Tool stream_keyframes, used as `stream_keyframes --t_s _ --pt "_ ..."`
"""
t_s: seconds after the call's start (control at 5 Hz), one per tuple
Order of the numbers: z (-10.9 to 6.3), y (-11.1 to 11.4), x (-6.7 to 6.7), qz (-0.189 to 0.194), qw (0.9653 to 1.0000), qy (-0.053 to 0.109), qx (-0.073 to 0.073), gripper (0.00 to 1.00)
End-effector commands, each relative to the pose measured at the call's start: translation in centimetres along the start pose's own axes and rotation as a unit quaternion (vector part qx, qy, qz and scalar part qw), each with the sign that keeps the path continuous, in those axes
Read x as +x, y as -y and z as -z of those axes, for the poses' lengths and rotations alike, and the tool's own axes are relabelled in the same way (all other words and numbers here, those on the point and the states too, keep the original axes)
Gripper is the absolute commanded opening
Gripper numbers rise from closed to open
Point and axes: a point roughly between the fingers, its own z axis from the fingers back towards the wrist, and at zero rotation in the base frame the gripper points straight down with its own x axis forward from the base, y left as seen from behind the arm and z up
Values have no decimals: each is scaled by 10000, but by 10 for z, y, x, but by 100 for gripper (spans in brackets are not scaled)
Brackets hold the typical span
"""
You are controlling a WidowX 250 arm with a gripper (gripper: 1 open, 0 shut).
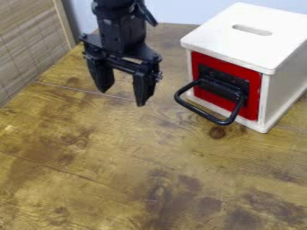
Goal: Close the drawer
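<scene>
The drawer (222,84) has a red front with a black panel and a large black loop handle (206,106). It sits in a white box-shaped cabinet (246,43) at the right of the wooden table, its front about flush with the cabinet face. My gripper (121,89) is black, open and empty. It hangs over the table to the left of the handle, clear of it, fingers (143,92) pointing down.
The cabinet has a slot (252,30) in its top. A woven wall panel (27,40) stands at the left. A dark knot (217,132) marks the table (144,171) below the handle.
</scene>
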Motion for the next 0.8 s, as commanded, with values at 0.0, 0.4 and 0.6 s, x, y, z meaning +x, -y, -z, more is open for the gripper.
stream_keyframes --t_s 0.0,0.4,0.6 --pt "-12 -9 8 -92 9994 327 88 100" --pt "-14 -6 6 274 9989 381 94 100" --pt "-15 -4 0 578 9975 396 72 100"
